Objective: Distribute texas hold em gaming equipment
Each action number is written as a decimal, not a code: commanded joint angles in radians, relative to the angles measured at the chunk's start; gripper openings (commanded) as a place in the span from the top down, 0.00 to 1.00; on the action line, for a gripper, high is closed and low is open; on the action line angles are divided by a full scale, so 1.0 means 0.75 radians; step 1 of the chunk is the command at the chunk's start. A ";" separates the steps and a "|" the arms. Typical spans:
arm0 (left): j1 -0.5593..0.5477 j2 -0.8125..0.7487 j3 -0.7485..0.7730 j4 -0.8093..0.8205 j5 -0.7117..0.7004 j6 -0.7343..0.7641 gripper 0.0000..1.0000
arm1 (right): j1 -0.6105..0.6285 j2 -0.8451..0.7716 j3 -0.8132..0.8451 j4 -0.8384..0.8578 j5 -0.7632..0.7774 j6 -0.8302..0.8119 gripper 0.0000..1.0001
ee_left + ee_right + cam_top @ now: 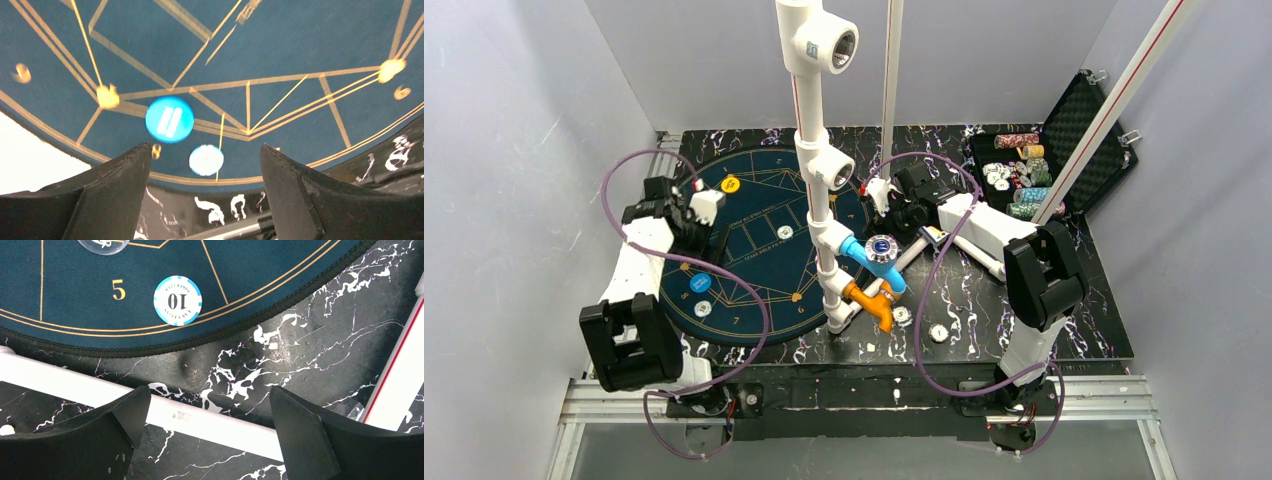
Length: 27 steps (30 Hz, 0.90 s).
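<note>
Left gripper (205, 150): jaws stand well apart, nothing between them. It hangs over the near-left part of the round blue poker mat (754, 250). In the left wrist view a blue chip (169, 119) lies flat on the mat ahead of the fingers, with a white chip (206, 160) just beside it, closer to the mat's edge; the two are apart, not touching.

Right gripper (208, 392): jaws fully spread, holding nothing. It hangs over the black marble table (310, 340) just off the mat's rim, with a white pipe (75, 382) crossing beneath the fingers. A white-and-blue chip marked 10 (177, 300) lies flat on the mat, inside the rim.

Top view: a yellow chip (730, 184) lies at the mat's far-left side and another white chip (785, 232) nearer its middle. Two loose chips (901, 315) lie on the bare table right of the mat. Stacked chips (1014, 175) sit in an open black case (1079, 120) at the far-right corner.
</note>
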 commanded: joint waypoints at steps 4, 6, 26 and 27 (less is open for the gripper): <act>-0.320 0.218 0.275 0.052 0.048 -0.159 0.18 | -0.007 -0.036 0.008 0.006 -0.018 -0.003 0.02; -0.415 0.298 0.350 0.085 0.007 -0.188 0.17 | -0.007 -0.034 0.010 0.002 -0.015 -0.005 0.02; -0.659 0.831 0.674 0.255 -0.141 -0.247 0.24 | -0.007 -0.036 0.008 -0.002 0.009 -0.019 0.02; -0.662 0.843 0.675 0.259 -0.141 -0.251 0.24 | -0.007 -0.035 0.008 -0.001 0.012 -0.018 0.02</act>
